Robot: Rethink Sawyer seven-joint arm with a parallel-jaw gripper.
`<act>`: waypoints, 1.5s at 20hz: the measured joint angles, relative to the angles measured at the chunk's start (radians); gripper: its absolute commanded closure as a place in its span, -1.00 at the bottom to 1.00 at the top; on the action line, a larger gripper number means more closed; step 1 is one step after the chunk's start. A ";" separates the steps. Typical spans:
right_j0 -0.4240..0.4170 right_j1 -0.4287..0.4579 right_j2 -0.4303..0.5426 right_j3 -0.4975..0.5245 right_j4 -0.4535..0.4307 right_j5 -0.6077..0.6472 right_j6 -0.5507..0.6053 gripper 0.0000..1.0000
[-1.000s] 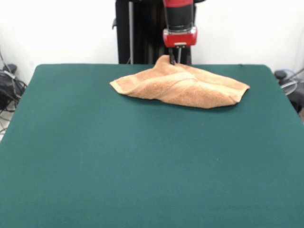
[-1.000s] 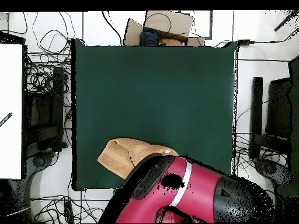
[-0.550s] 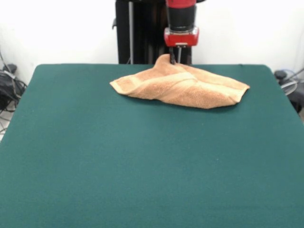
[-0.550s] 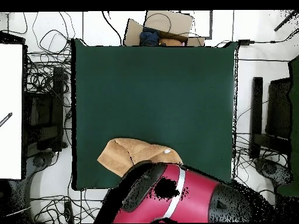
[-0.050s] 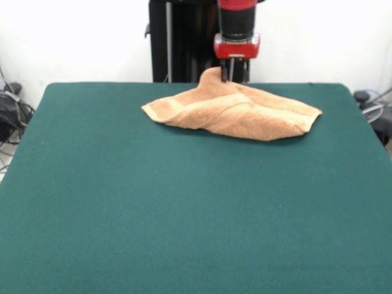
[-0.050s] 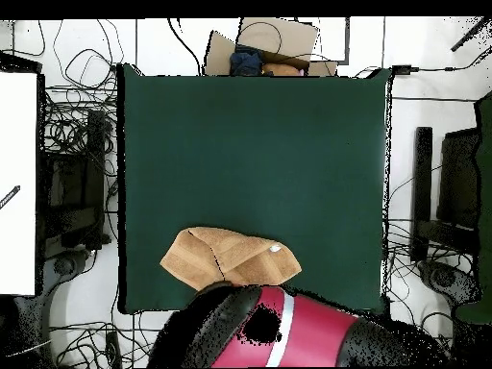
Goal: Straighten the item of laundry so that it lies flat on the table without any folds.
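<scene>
The item of laundry, a light orange-tan towel, lies folded and bunched at the far middle of the green table. One point of its far edge rises in a peak to my gripper, whose thin dark fingers stand close together, shut on that raised cloth. Seen from overhead, the towel lies by the table's bottom edge, creased, with a white label showing. My red arm covers the towel's lower rim and hides the gripper there.
Cables and dark equipment crowd the floor on both sides of the table. A cardboard box sits beyond its top edge in the overhead view. A white panel stands at the left.
My arm has drawn back toward the table's bottom edge in the overhead view, uncovering more towel. In the front view the gripper shifted slightly right and up, and the towel's peak rose with it.
</scene>
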 measured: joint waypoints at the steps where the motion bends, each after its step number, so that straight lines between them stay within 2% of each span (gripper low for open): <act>1: 0.006 -0.007 0.002 0.000 0.005 0.003 0.000 -1.00; 17: 0.027 -0.123 0.055 0.001 0.066 0.116 0.000 -1.00; 30: 0.065 -0.124 0.055 -0.016 0.068 0.127 0.000 -1.00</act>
